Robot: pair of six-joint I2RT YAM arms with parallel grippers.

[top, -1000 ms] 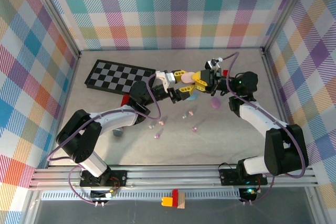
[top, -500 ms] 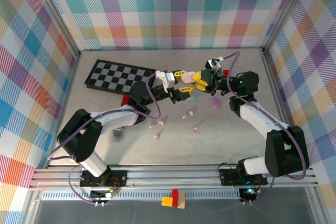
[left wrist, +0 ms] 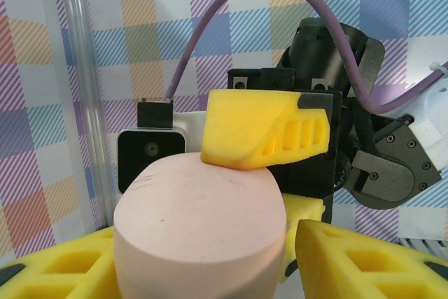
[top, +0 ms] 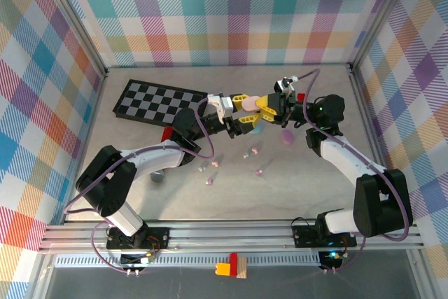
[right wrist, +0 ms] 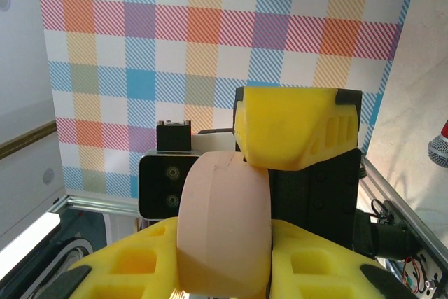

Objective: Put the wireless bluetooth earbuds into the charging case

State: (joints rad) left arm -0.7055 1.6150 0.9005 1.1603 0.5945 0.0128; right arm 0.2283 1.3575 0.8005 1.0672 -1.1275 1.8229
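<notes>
Pastel plaid walls on three sides, grey speckled surface [top: 140,194] underneath. Black-and-white checkered mat [top: 159,101] flat at back left.

Pink pebble-shaped plastic charging case [top: 248,104] raised off the surface near mid-back, caught between both arms. Left jaws: part open, around the pink case from its left side, yellow foam fingers [left wrist: 364,264] either side of it in left wrist view. Right jaws: narrower, pinched on the same case from the opposite end, one yellow finger [left wrist: 266,127] pressed on the top edge and its partner underneath.

Tiny pastel plastic earbuds with short stems [top: 246,155] loose on the surface, scattered in front of and below the raised case, well apart from it. None in either jaws. Lilac pebble-shaped case [top: 286,136] lying on the surface just beside the right arm.

Looks shut: faint seam across the pink shell in right wrist view, no gap seen. Cannot tell which half is the lid.

Step in hand, as judged: opening the case with two arms, no bud inserted yet. Early in the task.

Next move likely calls for a firm hold on one half and a prying pull on the other along the seam, then case set down open and a bud picked up. Smooth rounded shell, so a real risk of slipping out under a squeeze.
</notes>
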